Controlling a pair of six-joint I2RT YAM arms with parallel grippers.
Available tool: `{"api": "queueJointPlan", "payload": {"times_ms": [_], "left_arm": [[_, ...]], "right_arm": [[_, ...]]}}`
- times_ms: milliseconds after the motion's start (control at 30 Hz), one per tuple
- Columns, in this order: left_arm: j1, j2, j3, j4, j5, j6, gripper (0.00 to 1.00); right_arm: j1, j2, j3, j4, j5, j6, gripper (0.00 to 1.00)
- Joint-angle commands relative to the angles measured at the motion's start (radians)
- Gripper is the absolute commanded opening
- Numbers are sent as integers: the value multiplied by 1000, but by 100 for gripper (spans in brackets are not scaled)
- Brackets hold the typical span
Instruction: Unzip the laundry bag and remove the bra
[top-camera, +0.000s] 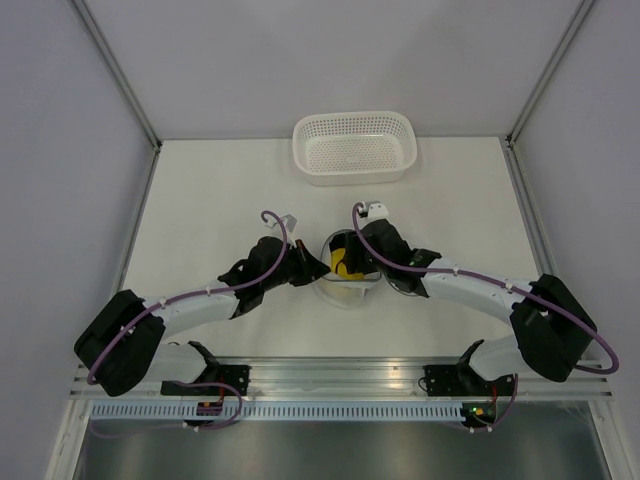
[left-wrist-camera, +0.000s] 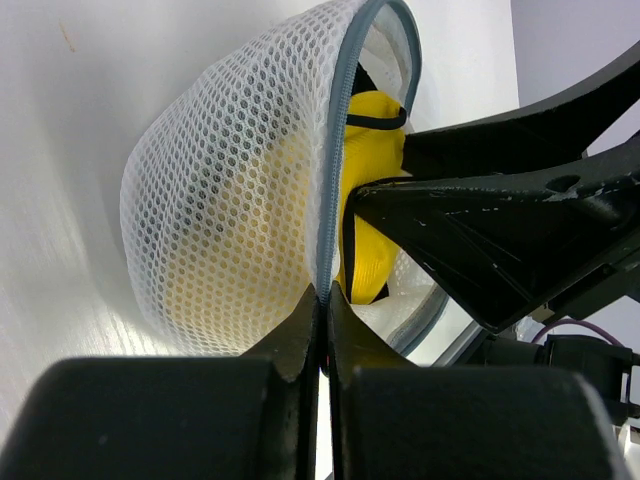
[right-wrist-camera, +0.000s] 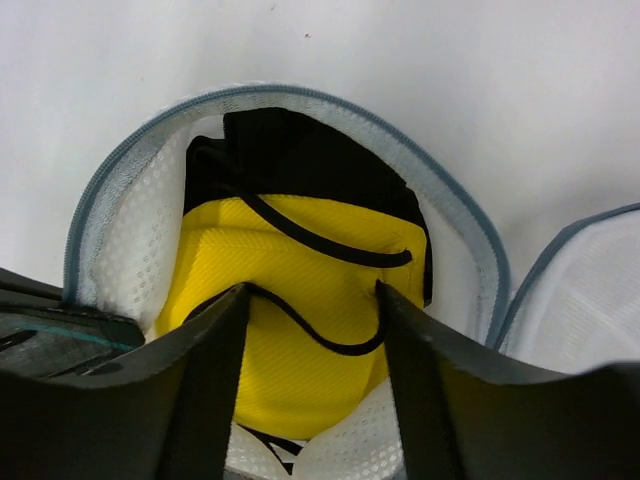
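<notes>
The laundry bag (top-camera: 348, 298) lies unzipped between both arms in the middle of the table, its white mesh half (left-wrist-camera: 230, 200) standing up. My left gripper (left-wrist-camera: 325, 295) is shut on the bag's grey zipper rim at the left side of the opening (top-camera: 318, 268). Inside sits the bra (right-wrist-camera: 300, 270), a yellow cup with black fabric and a thin black strap. My right gripper (right-wrist-camera: 312, 290) reaches into the opening, its fingers (left-wrist-camera: 480, 230) standing apart on either side of the middle of the yellow cup, tips against the fabric. The bag's other half (right-wrist-camera: 590, 290) flops to the right.
A white perforated basket (top-camera: 353, 146) stands at the back edge of the table, behind the bag. The two arms meet closely over the bag (top-camera: 345, 262). White walls with metal posts enclose the table on the left, right and back.
</notes>
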Motion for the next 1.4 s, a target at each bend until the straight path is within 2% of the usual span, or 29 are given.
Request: {"api": "queueJointPlan", "payload": {"times_ms": [0, 133, 167, 233, 267, 333, 633, 767, 1167, 1367], "left_arm": [[-2, -6, -11, 7, -14, 38, 2], [-2, -4, -8, 8, -10, 38, 2], [-2, -3, -8, 8, -10, 40, 2], [-2, -3, -9, 7, -11, 41, 2], [-2, -4, -9, 7, -11, 41, 2], [-2, -3, -11, 7, -13, 43, 2], [-2, 0, -6, -6, -28, 44, 2], [0, 0, -2, -9, -31, 44, 2], [0, 2, -2, -15, -31, 34, 2], [0, 8, -2, -1, -22, 30, 2]], "right_arm": [[-11, -8, -23, 48, -90, -10, 58], [-23, -27, -47, 59, -135, 2, 42], [-23, -27, -49, 58, -142, 3, 31], [-28, -33, -47, 59, -164, 10, 18], [-29, -38, -46, 59, -172, 11, 8], [-29, -64, -44, 59, -192, 13, 0], [-31, -261, 2, 1, -196, 3, 0], [-31, -333, 34, -20, -147, -4, 0], [-31, -403, 109, 21, 55, -12, 0], [-31, -380, 202, 58, 109, -50, 0]]}}
